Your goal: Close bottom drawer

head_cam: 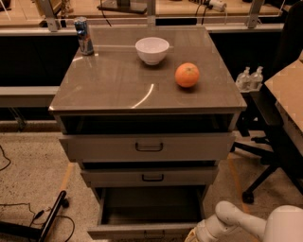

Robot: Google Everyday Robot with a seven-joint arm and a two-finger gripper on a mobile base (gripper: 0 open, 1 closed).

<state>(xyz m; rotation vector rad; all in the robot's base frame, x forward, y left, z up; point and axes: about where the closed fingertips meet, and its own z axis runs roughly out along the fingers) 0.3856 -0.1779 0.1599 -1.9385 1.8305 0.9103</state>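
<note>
The bench (pixel 113 90) carried one bowl (pixel 152 49), one orange (pixel 187 75) and one can (pixel 84 35). It had three drawers (pixel 149 146), counting the bottom drawer (pixel 142 230). Two bottles (pixel 250 78) stood beside it. One tool (pixel 193 236) was at the bottom drawer's front right corner.

This is looking like a lab or workshop: a metal drawer cabinet (pixel 113 80) standing on speckled floor (pixel 28 160), workbenches (pixel 85 7) running along 12 o'clock, cables (pixel 14 208) lying at 8 o'clock. The gripper (pixel 191 235) is sitting at 5 o'clock.
</note>
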